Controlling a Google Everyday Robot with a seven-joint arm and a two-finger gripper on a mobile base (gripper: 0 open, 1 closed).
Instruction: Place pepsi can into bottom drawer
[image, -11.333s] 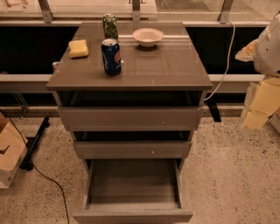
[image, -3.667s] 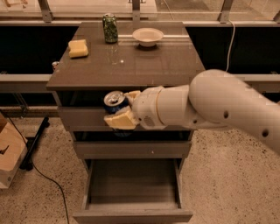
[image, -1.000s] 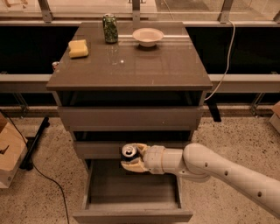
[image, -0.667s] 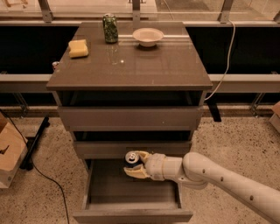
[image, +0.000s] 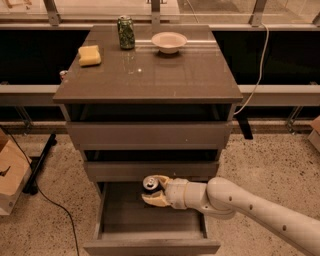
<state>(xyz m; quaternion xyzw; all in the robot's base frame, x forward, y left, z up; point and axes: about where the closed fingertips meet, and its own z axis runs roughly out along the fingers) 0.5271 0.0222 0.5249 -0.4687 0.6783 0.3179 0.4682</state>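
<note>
The pepsi can (image: 150, 183) shows only its silver top and a sliver of dark side, held upright in my gripper (image: 154, 191). The gripper's cream fingers (image: 155, 200) are shut around the can, over the back half of the open bottom drawer (image: 150, 245). The drawer is pulled out under the grey-brown cabinet, a shallow tray with a flat front. My white arm (image: 250, 207) reaches in from the lower right. I cannot tell whether the can touches the drawer floor.
On the cabinet top (image: 190, 75) stand a green patterned can (image: 126, 32), a white bowl (image: 169, 42) and a yellow sponge (image: 90, 55). The two upper drawers stick out slightly. A cardboard box (image: 10, 172) and cable lie on the floor at left.
The can left the cabinet top in my gripper, came down in front of the drawers, and over the last second dropped slightly lower over the bottom drawer.
</note>
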